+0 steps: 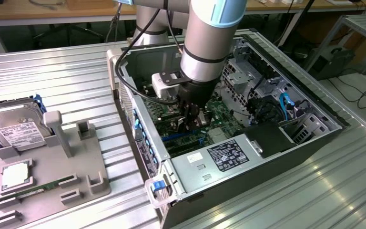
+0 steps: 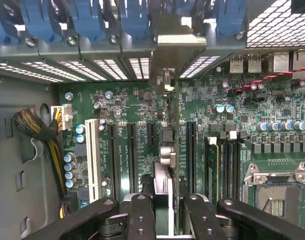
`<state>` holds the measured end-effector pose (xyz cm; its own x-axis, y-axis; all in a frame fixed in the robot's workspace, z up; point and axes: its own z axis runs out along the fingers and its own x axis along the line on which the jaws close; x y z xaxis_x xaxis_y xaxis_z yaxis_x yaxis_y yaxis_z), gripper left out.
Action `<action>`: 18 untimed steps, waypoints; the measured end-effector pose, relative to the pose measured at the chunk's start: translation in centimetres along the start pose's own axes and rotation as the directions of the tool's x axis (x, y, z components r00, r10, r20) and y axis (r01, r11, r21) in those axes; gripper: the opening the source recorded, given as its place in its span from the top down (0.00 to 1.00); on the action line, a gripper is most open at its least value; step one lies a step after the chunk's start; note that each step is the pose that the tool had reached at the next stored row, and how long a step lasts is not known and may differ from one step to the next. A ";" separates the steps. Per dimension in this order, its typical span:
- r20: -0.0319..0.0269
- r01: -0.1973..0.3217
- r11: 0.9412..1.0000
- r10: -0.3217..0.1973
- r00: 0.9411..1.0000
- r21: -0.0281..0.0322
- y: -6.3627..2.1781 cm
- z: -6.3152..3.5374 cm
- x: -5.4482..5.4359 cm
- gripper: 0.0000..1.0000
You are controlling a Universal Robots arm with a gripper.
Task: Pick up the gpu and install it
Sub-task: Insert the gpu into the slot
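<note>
My gripper point(image 1: 191, 123) is down inside the open computer case point(image 1: 310, 136), just above the green motherboard point(image 1: 221, 114). In the wrist view the gpu point(image 2: 165, 145) stands edge-on between my fingers point(image 2: 138, 215), a thin dark card running away from me over a black expansion slot. Its pale metal bracket point(image 2: 176, 47) reaches the case's rear wall beside the perforated slot covers. The gripper point(image 2: 163, 207) is shut on the card's near edge. Its fan is hidden from this angle.
A grey fixture point(image 1: 75, 162) outside the case carries a silver hard drive point(image 1: 17, 129), a processor point(image 1: 15, 174) and a green memory stick point(image 1: 36, 189). Inside are the power supply point(image 1: 224, 155), blue latches point(image 2: 92, 20), a white slot point(image 2: 92, 155), a cable bundle point(image 2: 37, 130) and the processor socket point(image 2: 277, 187).
</note>
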<state>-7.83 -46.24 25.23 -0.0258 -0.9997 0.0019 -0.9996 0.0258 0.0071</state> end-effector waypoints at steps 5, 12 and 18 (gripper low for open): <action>0.000 -0.001 1.000 0.001 1.000 -0.006 -0.01 0.03 0.0 0.72; 0.001 -0.001 1.000 0.001 1.000 -0.011 -0.63 0.08 0.0 0.72; 0.001 -0.001 1.000 0.001 1.000 -0.011 -0.64 0.14 -0.1 0.72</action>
<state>-7.19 -46.20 25.09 -0.0265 -0.9996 0.0006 -0.9995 0.0265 0.0180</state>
